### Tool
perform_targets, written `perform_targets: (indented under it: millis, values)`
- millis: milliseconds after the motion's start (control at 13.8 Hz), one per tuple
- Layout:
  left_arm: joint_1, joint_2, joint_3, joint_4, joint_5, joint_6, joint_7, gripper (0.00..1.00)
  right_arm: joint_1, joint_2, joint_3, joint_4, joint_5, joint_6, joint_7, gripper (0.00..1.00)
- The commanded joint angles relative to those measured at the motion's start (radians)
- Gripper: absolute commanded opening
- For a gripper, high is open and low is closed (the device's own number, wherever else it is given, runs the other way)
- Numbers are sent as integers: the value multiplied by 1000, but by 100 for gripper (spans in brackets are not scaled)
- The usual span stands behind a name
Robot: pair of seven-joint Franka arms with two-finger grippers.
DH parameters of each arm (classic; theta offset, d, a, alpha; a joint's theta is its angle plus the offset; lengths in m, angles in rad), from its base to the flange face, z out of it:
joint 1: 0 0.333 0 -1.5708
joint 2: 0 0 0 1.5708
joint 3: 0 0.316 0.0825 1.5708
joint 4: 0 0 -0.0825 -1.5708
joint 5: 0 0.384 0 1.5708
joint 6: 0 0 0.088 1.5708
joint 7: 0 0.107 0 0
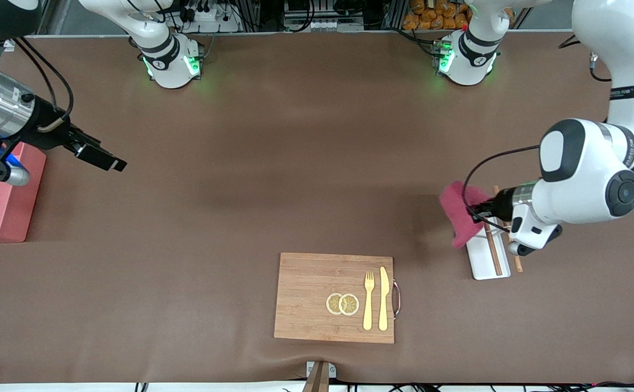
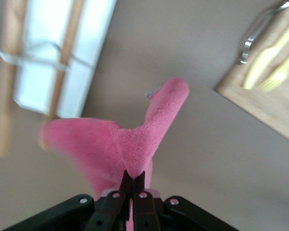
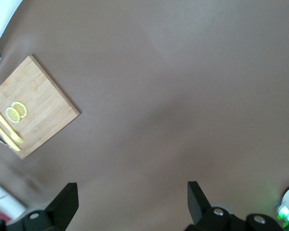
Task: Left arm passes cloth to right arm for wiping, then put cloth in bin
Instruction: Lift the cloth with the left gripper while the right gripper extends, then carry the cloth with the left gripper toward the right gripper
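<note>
1. Now: wooden board [image 1: 334,297] lies nearest the front camera, carrying two lemon slices [image 1: 342,304], a yellow fork [image 1: 369,300] and knife [image 1: 383,298].
2. My left jaws [image 2: 133,179] are pinched shut on a small fold of the cloth [image 1: 461,213], hanging over the white tray [image 1: 488,256] at the left arm's end of the counter [image 1: 295,179].
3. Risk: thin pinch; the dangling cloth may slip, or snag the tray's wooden sticks [image 1: 494,253].
4. My right jaws [image 3: 132,204] stand wide apart, empty, beside the bin [image 1: 1,204]; a mistimed release would drop the cloth.
5. Writing: arm lettering is unreadable; no labels seen.
</note>
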Motion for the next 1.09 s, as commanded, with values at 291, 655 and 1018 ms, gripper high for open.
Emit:
perform_targets:
  millis: [291, 655, 1018]
  values:
    - [-108, 10, -211, 145, -35, 16, -651, 0, -4, 66, -1, 5, 264, -52, 342, 100]
    - [-332, 119, -211, 283, -36, 291, -1012, 0, 28, 132, 2, 9, 407, -40, 463, 100]
    - [-506, 220, -205, 349, -36, 698, -1277, 0, 97, 169, 1, 0, 410, 50, 514, 100]
